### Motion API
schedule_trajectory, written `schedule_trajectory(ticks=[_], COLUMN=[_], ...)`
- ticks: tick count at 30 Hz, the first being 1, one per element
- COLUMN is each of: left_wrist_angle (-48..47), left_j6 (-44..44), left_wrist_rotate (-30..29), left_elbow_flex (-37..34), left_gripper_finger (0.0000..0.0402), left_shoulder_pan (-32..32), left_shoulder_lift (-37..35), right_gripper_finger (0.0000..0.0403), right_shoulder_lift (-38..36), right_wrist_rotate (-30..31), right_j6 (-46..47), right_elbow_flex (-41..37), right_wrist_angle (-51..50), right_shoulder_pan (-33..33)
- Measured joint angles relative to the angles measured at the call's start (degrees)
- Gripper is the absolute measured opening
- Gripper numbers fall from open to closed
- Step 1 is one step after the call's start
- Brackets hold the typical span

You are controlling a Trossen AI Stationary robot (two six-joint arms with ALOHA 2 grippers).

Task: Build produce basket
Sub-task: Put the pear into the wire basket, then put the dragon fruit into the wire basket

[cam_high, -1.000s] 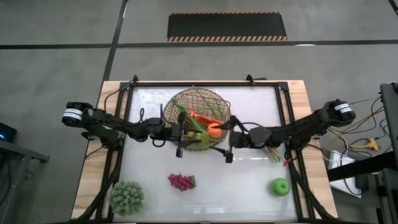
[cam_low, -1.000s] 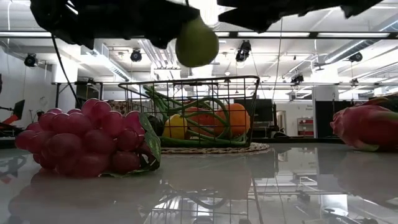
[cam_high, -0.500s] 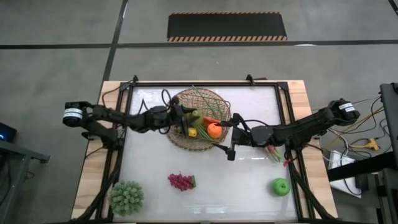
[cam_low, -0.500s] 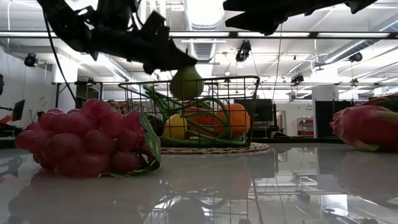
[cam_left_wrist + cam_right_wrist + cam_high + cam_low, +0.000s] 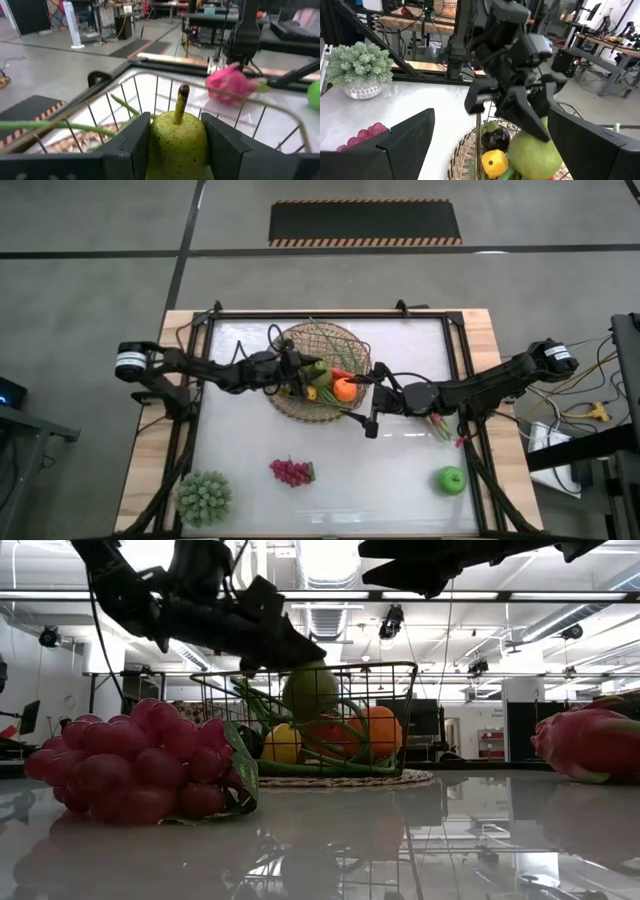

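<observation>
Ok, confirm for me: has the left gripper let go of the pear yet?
No: in the left wrist view the left gripper has its fingers pressed against both sides of the pear.

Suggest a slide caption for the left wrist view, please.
Left gripper holds the pear over the basket, dragon fruit beyond.

Grey concrete floor (image 5: pixel 90 270) with dark seam lines around table. Black floor mat with orange-striped hazard edging (image 5: pixel 365 223) beyond table's far edge. Ceiling: long white strip lights (image 5: pixel 560 595), exposed ducts, black spotlights (image 5: pixel 50 636). Workbenches at room's back.
</observation>
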Motion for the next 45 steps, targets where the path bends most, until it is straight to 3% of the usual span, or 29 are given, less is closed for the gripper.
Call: schedule_trajectory(ticks=[10,28,39,45], left_wrist_angle=[-0.07,-2.15,-2.27,-2.91], left_j6=[-0.01,-3.29,-3.22,-1.62], left_wrist_rotate=[1.33,1.11,1.28,1.28], left_elbow_flex=[2.97,2.52,2.47,2.28], left_gripper_finger=[0.0137,0.0164,0.0251,0.0271], left_shoulder_pan=[-0.07,-0.07,-0.07,-0.08], left_shoulder_lift=[6.31,6.60,6.58,4.65], right_gripper_finger=[0.0368,0.0368,0.0368,0.0368], right_shoulder_lift=[0.00,0.04,0.04,0.04], right_wrist_rotate=[0.37,0.46,1.92,4.86], right_j6=[0.99,2.19,4.41,6.03], right_elbow_flex=[0.00,-0.02,-0.04,-0.04], right_wrist_angle=[-0.50,-0.92,-1.03,-1.83], right_shoulder_pan=[0.00,0.00,0.02,0.02])
